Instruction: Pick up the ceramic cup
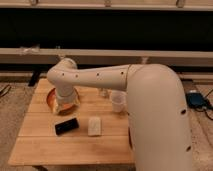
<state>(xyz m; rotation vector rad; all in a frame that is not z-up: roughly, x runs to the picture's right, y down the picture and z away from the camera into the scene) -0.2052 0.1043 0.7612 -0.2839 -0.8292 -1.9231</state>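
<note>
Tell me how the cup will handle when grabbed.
The cup is small, so probably light. Its smooth-looking, tapering sides might slip. Upright on a narrow base, it could tip if nudged. The end effector hangs over the bowl.

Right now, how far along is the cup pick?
Done: the arm reaches out over the wooden table. In hand: the gripper hangs at the orange bowl, on the table's left side. Left: everything that matters. The ceramic cup stands on the table to the bowl's right, apart from the gripper, so approach, grasp and lift remain.
</note>
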